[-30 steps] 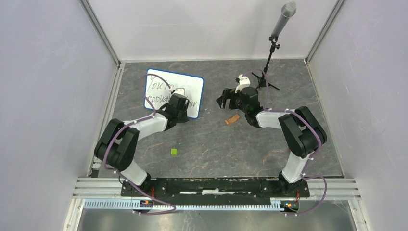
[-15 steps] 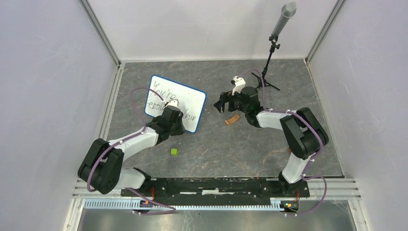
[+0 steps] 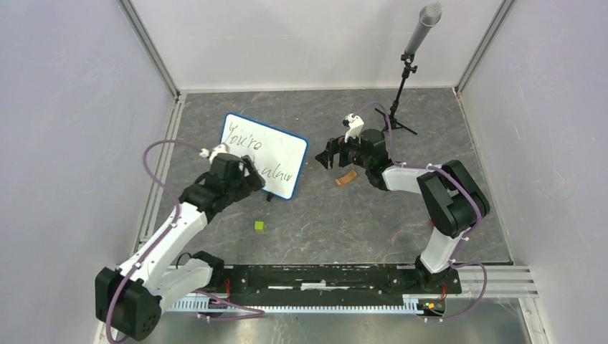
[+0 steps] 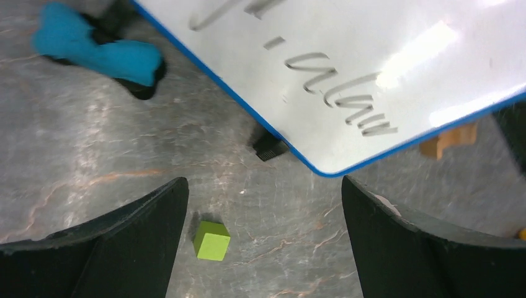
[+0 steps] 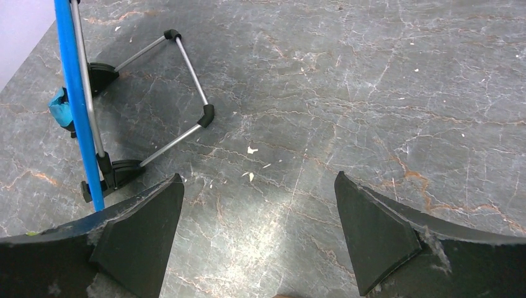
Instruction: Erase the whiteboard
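Just beyond left hand [image 4: 263, 192], inscribed whiteboard [image 4: 384, 56].

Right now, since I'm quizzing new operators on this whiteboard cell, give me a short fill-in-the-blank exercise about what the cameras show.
1. The whiteboard has a ___ frame.
2. The small cube on the table is ___.
3. The left pincer and right pincer are both ___, holding nothing.
4. The microphone stands on the ___ arm's side.
Missing words: blue; green; open; right.
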{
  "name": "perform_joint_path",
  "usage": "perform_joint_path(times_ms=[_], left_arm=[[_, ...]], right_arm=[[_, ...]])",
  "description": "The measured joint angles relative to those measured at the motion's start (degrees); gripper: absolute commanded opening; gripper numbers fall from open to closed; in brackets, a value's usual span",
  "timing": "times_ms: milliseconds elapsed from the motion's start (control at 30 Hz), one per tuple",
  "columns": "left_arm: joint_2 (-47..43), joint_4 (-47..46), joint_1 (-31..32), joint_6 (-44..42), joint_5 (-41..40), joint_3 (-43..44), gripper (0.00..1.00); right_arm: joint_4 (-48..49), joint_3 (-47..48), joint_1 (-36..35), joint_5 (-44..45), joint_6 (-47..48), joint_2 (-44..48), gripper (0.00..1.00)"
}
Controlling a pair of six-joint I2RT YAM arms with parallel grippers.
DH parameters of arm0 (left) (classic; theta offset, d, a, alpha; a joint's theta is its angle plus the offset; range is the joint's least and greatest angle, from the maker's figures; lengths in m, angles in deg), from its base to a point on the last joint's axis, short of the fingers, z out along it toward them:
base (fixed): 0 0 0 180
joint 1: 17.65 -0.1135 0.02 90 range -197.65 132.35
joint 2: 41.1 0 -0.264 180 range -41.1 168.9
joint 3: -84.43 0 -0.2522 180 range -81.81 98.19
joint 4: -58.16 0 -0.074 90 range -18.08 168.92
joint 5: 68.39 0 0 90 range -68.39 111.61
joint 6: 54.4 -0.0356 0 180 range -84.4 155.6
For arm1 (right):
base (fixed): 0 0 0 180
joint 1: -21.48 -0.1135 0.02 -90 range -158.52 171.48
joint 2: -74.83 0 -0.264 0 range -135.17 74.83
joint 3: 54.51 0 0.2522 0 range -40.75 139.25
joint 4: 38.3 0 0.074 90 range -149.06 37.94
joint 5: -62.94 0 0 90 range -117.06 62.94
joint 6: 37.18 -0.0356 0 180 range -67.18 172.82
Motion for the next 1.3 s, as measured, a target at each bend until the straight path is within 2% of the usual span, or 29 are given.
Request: perform_joint_path(times_ms=[100,200,333,700,1133,1300], left_arm=[[-0.6,4.8,-6.2,4.2,-0.2,2.3,0.99],[0.6,9.3,-11.9,8.7,-1.6,3.3,0.93],[5.3,13.1,-16.1,13.4,-3.1,4.2,0.85],[16.9,15.6,-17.9,27.6,-6.8,5.7,0.83],[25.9,11.1,-19.9,33.7,-7.0,8.7,0.78],[28.4,8.6,-20.2,34.0,-6.9,8.7,0.80]], right_arm=[[0.1,0.0,0.0,0.0,0.0,0.0,0.98],[0.1,0.0,0.0,0.0,-0.2,0.0,0.98],[0.1,0.0,0.0,0.0,-0.4,0.0,0.97],[0.2,-0.4,1.4,0.1,-0.9,0.0,0.97],[1.9,-1.7,2.3,0.0,-2.3,0.0,0.97],[2.7,-2.4,2.4,0.0,-2.8,0.0,0.98]])
